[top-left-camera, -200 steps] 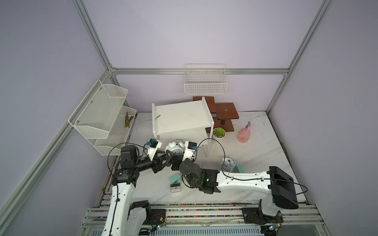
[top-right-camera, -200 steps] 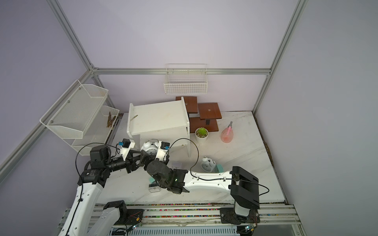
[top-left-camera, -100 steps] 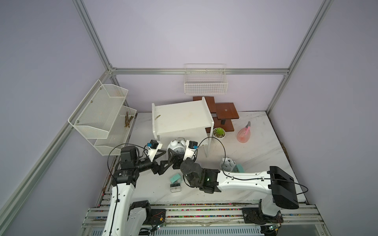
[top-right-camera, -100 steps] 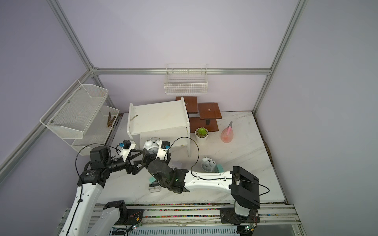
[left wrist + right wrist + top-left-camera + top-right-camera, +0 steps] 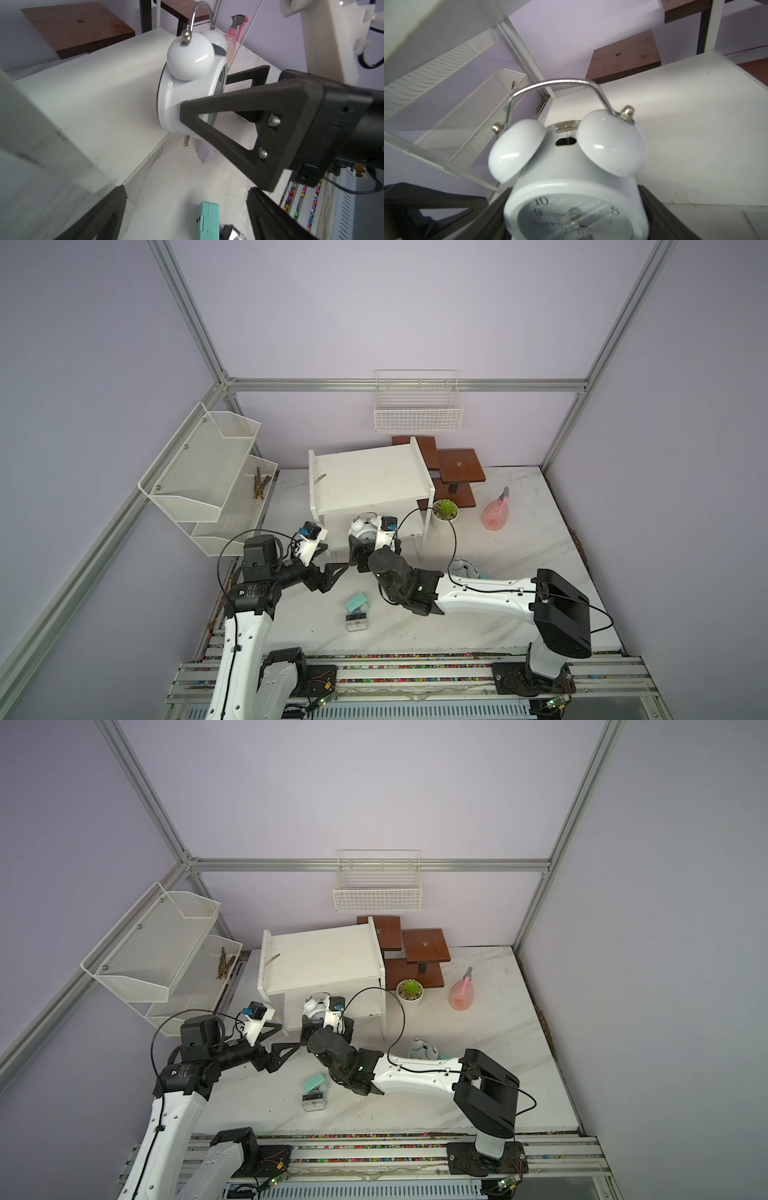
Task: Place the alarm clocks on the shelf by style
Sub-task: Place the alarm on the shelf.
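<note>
The white marble-patterned table (image 5: 519,506) carries everything. Toward its back stands the white two-tier freestanding shelf (image 5: 370,477), its lower board (image 5: 93,93) open to the front.

The right gripper (image 5: 374,551) reaches in at that lower board's front edge. Its black fingers (image 5: 239,124) are closed against both sides of a round white twin-bell alarm clock (image 5: 575,187), which stands upright with its dial facing away from the shelf. The clock sits right at the board's front edge. I cannot tell whether its feet bear on the board.

The left gripper (image 5: 330,560) hangs just beside it, to the clock's left in the top views. Its jaws are spread wide, with nothing between them and apart from the clock.

On the table in front of the shelf lies a mint-green square clock (image 5: 356,601). A silver-grey square clock (image 5: 356,621) lies just beside it on the near side. A second white twin-bell clock (image 5: 465,568) lies behind the right arm, partly hidden.
</note>
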Controlling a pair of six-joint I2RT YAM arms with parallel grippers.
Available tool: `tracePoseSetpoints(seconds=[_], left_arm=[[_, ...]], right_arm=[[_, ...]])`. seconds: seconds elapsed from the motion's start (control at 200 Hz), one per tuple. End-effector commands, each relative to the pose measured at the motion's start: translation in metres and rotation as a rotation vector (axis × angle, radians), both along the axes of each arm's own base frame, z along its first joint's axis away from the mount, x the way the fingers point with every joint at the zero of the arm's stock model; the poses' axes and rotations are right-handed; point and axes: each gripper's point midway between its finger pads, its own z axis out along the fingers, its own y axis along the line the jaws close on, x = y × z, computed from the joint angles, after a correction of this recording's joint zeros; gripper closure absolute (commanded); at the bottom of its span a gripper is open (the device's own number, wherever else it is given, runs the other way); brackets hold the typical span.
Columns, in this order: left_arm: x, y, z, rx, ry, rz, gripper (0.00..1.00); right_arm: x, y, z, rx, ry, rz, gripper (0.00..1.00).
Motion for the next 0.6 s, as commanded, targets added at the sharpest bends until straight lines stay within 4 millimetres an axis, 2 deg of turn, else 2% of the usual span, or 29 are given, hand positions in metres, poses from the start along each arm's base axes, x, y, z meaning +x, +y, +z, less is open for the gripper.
tracePoseSetpoints(seconds=[0.0,0.595], left_arm=[[0.008,0.010,0.012,0.048,-0.050,0.046,0.06],[0.014,0.026,0.006,0.079,-0.046,0.125,0.04]], right_arm=[[0.006,0.013,0.021,0.025,-0.047,0.015,0.42],[0.023,0.032,0.022,-0.039,-0.067,-0.039,0.43]])
